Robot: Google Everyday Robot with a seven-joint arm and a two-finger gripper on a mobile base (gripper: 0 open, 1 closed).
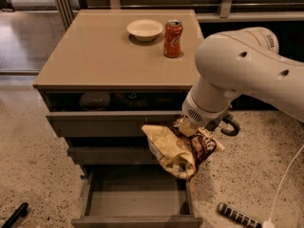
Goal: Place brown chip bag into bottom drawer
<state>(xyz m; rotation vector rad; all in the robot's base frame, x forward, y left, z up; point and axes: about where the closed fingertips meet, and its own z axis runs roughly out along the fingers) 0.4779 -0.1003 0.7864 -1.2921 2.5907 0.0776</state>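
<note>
Hanging from the end effector (191,126), the brown chip bag (178,148) is held in the air in front of the cabinet's right side. It is touching no drawer that can be made out. The end effector sits at the tip of the bulky white arm (237,70), which reaches in from the right. It is clamped on the bag's upper edge, and its tips are mostly hidden by the wrist and the crumpled foil. The bag droops down and to the left, showing its pale yellow-tan side on the left and its dark brown printed face on the right. Its lowest corner is above the right rear part of the bottom drawer (137,221).

That drawer is pulled well out, and its grey inside is exposed. Above it, the middle drawer (109,154) juts out a little, and the top drawer (114,122) is also partly open. A rounded grey object (95,100) shows in the dark gap beneath the surface (95,56).

On the surface, toward the back, a shallow white bowl (145,29) stands just beside an upright orange-red soda can (173,38), with the can to the right.

On the speckled floor (28,165), a black ribbed object (237,216) lies to the right of the open drawer. A white cable (285,184) runs near it, and a dark rod (14,215) lies at the lower left corner.
</note>
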